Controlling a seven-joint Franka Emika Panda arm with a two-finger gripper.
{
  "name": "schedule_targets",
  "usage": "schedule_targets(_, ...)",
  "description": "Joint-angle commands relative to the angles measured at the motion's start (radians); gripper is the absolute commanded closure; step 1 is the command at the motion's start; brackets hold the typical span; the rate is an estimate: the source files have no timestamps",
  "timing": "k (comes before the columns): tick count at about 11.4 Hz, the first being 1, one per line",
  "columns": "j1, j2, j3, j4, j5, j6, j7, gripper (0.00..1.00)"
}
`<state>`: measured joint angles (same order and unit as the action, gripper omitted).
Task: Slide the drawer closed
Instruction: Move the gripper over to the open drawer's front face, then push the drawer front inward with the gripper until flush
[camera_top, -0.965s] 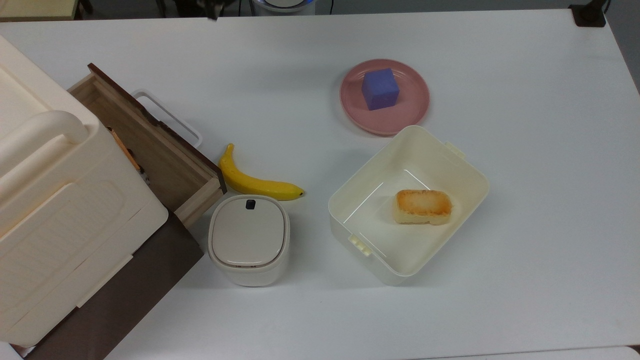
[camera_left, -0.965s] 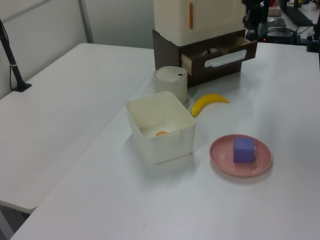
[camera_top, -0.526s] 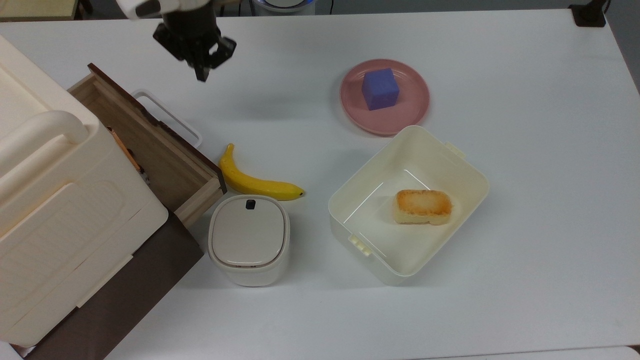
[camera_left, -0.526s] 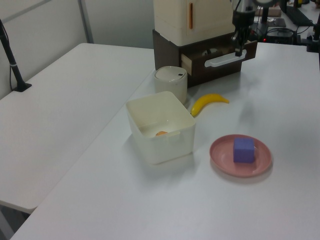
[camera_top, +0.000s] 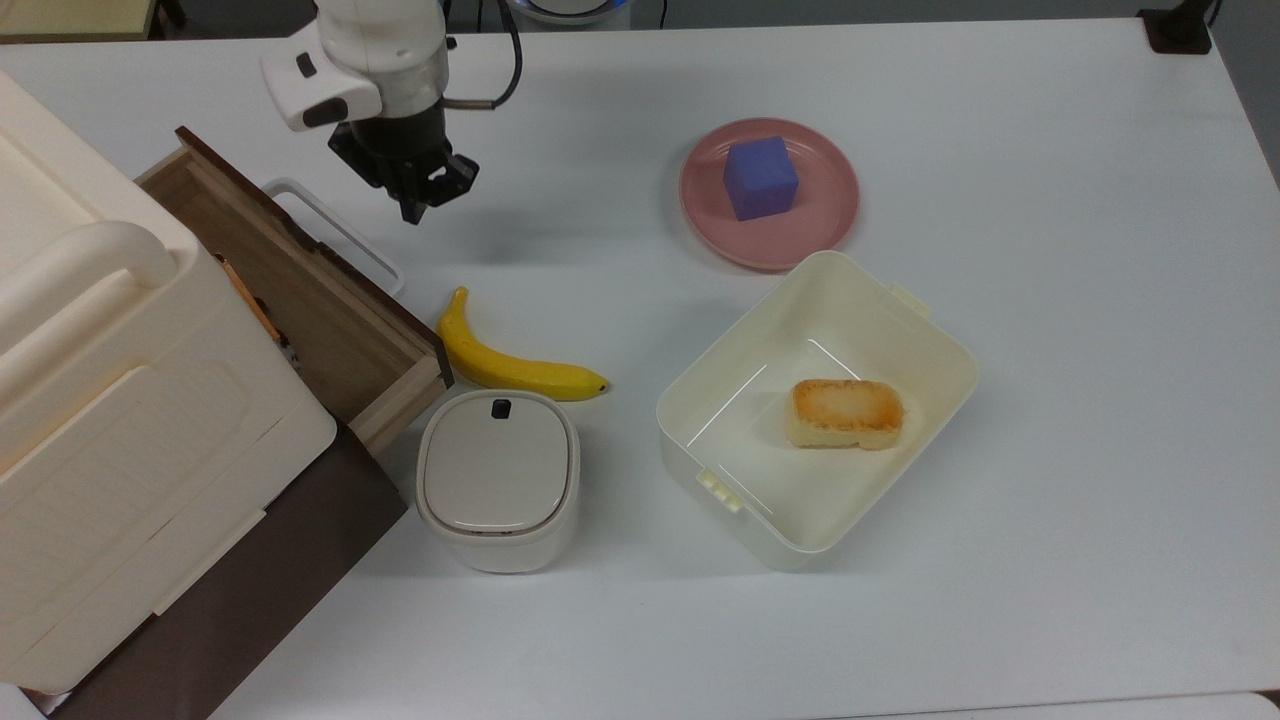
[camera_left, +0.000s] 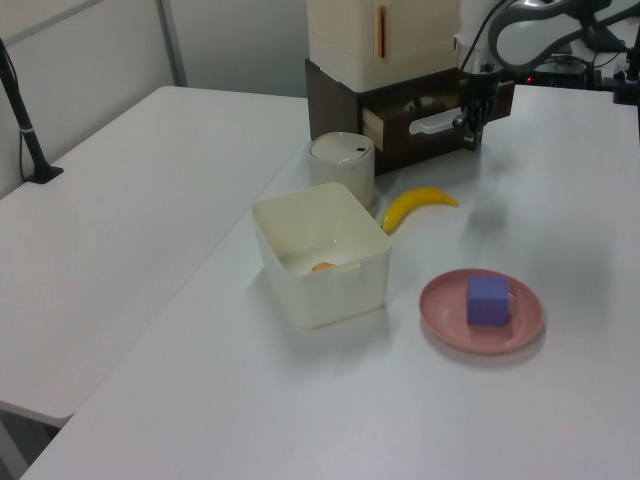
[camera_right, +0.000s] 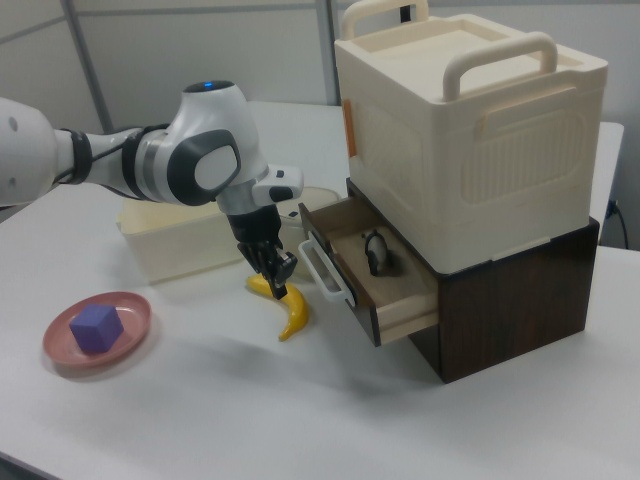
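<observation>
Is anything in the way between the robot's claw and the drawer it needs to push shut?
Nothing visible is. The gripper hangs just off the drawer, near its white handle, with bare table between them in the top view. The banana lies off to the side, nearer the drawer's other corner.

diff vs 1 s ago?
The gripper has come into the top view from its upper edge and moved down toward the white loop handle of the open light-wood drawer. It holds nothing. Drawer, yellow banana and the rest have not moved.
</observation>
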<state>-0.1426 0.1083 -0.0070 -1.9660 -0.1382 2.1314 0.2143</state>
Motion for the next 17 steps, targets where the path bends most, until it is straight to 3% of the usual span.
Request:
schedule_targets(1, -0.021, 0.025, -0.007, -0.013, -0.033, 0.109, 0.124, 1.00)
schedule_targets(5, -0.049, 0.085, -0.011, 0.009, -0.066, 0.223, 0.233, 1.00)
schedule_targets(11, -0.071, 0.132, -0.062, 0.044, -0.126, 0.404, 0.440, 1.00)
schedule_targets(15, -0.083, 0.162, -0.085, 0.071, -0.263, 0.478, 0.658, 1.00)
schedule_targets(17, -0.086, 0.163, -0.083, 0.082, -0.294, 0.476, 0.678, 1.00)
